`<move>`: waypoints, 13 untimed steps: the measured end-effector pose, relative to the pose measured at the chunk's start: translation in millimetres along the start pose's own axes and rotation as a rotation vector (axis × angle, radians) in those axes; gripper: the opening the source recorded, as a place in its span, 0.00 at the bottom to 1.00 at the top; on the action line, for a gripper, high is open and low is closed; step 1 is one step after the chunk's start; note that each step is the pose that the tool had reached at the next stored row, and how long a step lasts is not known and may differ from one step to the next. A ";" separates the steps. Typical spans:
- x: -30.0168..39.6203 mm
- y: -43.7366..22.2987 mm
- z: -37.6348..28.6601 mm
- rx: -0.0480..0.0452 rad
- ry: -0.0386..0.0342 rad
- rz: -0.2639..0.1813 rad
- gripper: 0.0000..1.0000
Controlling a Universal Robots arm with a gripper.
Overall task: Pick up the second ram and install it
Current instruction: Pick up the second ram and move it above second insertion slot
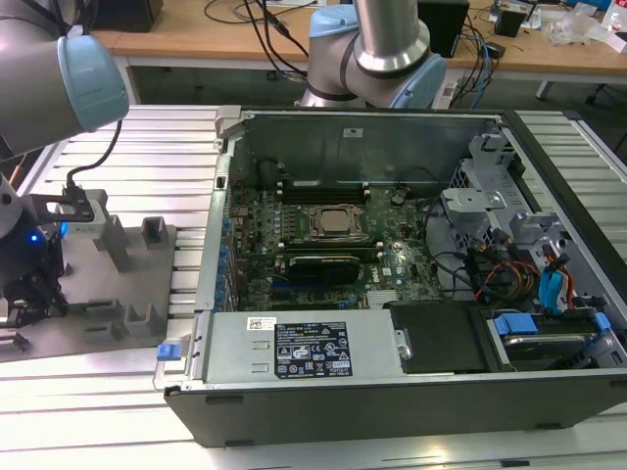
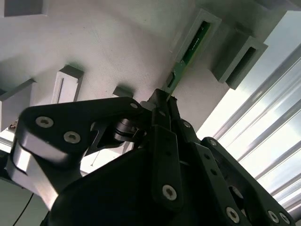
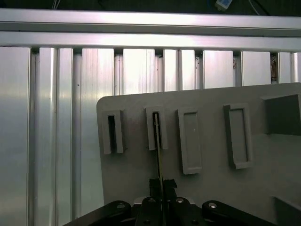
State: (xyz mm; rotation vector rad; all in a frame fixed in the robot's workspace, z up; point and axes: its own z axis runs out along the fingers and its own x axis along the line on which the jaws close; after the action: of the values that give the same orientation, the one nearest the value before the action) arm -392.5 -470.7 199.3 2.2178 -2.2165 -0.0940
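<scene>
The fingers [image 3: 154,184] pinch the second ram [image 2: 192,47] across its flat faces, its far end slotted in the grey fixture plate [image 3: 211,197]; light, stiff, card-thin, probably brittle.

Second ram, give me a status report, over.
Hand shut on the second ram. Ram's far end sits in a grey fixture block slot, not yet lifted out. Nothing seen blocking it.

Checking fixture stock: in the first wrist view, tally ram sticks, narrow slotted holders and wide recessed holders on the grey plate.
Ram sticks: 1, the second ram, gripped by the claw
Narrow slotted holders: 2
Wide recessed holders: 2
Total: 5
</scene>
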 end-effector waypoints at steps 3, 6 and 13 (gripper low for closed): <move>-0.1 0.0 -0.1 0.0003 -0.0002 0.000 0.14; -0.3 0.3 -5.8 0.0001 -0.0001 0.000 0.14; -0.8 0.9 -19.2 0.0001 -0.0001 0.000 0.14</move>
State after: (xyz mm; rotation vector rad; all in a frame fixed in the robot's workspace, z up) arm -392.6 -470.6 218.6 2.2178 -2.2167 -0.0940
